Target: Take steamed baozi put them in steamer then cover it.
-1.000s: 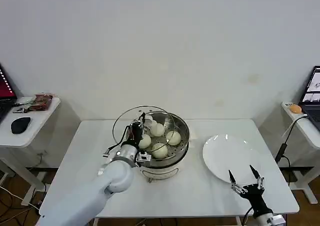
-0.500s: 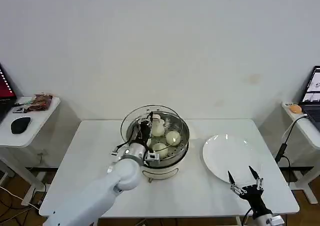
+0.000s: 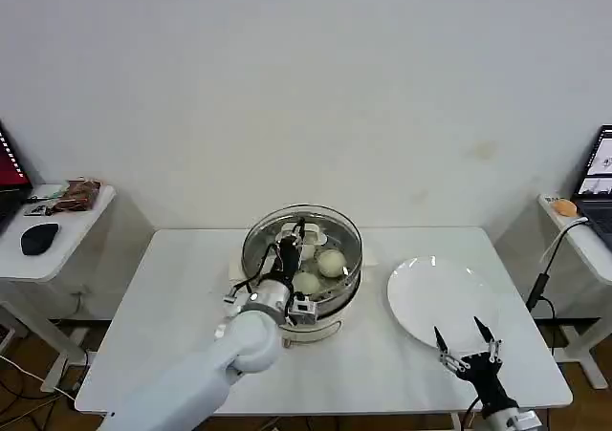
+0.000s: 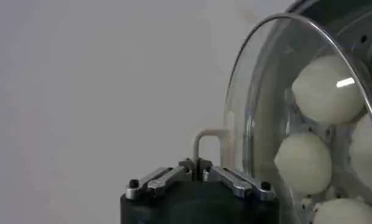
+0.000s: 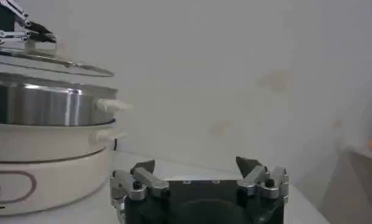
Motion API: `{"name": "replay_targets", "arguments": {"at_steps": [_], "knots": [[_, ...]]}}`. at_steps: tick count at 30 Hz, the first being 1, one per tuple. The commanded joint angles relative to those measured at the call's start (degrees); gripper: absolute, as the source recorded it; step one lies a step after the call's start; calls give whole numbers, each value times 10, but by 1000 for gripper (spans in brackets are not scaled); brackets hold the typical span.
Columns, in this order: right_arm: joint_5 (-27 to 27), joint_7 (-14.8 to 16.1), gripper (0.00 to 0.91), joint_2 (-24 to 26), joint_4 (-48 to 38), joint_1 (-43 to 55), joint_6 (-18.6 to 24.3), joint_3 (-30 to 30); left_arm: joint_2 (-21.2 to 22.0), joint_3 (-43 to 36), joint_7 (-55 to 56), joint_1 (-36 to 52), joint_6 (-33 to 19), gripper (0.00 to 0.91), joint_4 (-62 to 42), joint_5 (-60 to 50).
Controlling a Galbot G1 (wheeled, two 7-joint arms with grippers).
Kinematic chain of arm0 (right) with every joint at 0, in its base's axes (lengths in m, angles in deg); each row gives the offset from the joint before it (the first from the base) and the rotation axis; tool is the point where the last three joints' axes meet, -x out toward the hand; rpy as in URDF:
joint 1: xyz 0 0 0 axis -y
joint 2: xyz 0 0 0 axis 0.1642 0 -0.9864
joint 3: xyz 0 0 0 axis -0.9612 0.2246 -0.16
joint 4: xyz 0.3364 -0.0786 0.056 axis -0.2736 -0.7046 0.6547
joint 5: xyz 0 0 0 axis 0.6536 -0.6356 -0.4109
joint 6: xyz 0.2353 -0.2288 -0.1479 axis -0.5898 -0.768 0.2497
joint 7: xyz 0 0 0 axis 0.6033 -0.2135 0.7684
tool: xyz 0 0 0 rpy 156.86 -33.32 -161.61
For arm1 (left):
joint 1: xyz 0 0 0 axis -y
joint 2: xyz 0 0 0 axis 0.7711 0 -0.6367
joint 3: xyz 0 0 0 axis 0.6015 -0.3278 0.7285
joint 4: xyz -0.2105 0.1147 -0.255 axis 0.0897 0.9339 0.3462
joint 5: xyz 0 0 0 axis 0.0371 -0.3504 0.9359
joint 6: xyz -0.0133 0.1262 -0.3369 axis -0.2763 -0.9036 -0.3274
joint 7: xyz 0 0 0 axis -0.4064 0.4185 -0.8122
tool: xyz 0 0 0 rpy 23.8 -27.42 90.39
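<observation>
Shifted toward three o'clock, your left gripper (image 3: pixel 298 228), clamped on the clear glass cover (image 3: pixel 302 238), hovers above the shiny steel steamer (image 3: pixel 330 292); lower it; right gripper (image 3: pixel 466 347) idles apart.

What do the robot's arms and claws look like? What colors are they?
The left arm is smooth, rounded and white with a silver wrist ring and thin black cables. Its left gripper is black. The right gripper is black too, with silver metal links and dark pointed jaws.
</observation>
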Motion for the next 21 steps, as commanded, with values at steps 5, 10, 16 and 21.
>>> {"name": "replay_targets", "arguments": {"at_steps": [5, 10, 16, 21], "knots": [[-4, 1, 907, -1, -3, 0, 2, 1, 3, 6, -8, -9, 0, 10, -6, -22], [-5, 1, 907, -1, -3, 0, 3, 2, 4, 6, -9, -9, 0, 10, -15, -22], [-7, 1, 907, -2, -5, -1, 4, 2, 8, 3, -9, -7, 0, 10, -16, -22], [-7, 1, 907, -3, -6, 1, 4, 2, 11, 0, -11, -2, 0, 10, -20, -22]]}}
